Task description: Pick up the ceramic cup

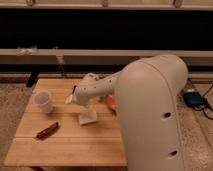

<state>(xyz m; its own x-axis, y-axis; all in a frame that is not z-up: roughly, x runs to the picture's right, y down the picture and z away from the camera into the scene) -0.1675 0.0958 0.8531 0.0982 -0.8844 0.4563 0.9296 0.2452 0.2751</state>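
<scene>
The ceramic cup stands upright on the left part of the wooden worktop, near its left edge, with its wide rim up and nothing touching it. In front of it, nearer the camera, lies a small dark reddish object, well clear of the cup. The gripper hangs low over the middle of the worktop, to the cup's right and clearly apart from it, and it holds nothing that can be seen. Whether it is spread or closed I cannot tell. Behind it the bulky white arm covers much of the right side, and a bit of orange, probably a bowl, shows past the wrist. The reach has not closed in yet, so the risks lie in the approach. A sideways sweep at this height could strike the cup's wall and tip it or push it toward the nearby edge. The tapered wall could also slip upward out of a grip taken too low or off-centre.
</scene>
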